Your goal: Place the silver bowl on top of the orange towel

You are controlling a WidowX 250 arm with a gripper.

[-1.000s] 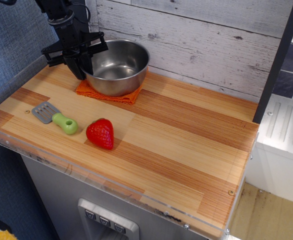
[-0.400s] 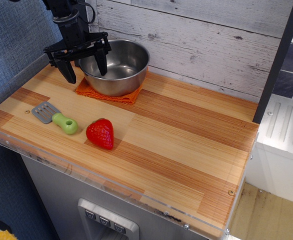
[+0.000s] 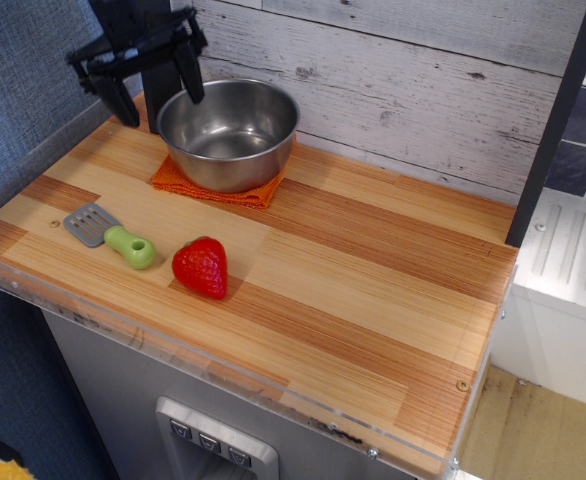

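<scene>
Now the silver bowl (image 3: 229, 132) sits on the orange towel (image 3: 213, 186); the pincer (image 3: 156, 88) hangs released, apparently just above its rim.

The silver bowl (image 3: 229, 132) sits on the orange towel (image 3: 216, 184) at the back left of the wooden counter (image 3: 373, 270). In front lie a spatula (image 3: 111, 234) and, right of it, a strawberry (image 3: 201, 267). The gripper (image 3: 151, 72) hangs above the bowl's left rim.

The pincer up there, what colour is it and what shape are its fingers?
The pincer is all black. It has two thin, straight fingers sticking down from a flat crossbar, like a little fork with two prongs. The arm above it is black too. No cables or markings show up clearly.
</scene>
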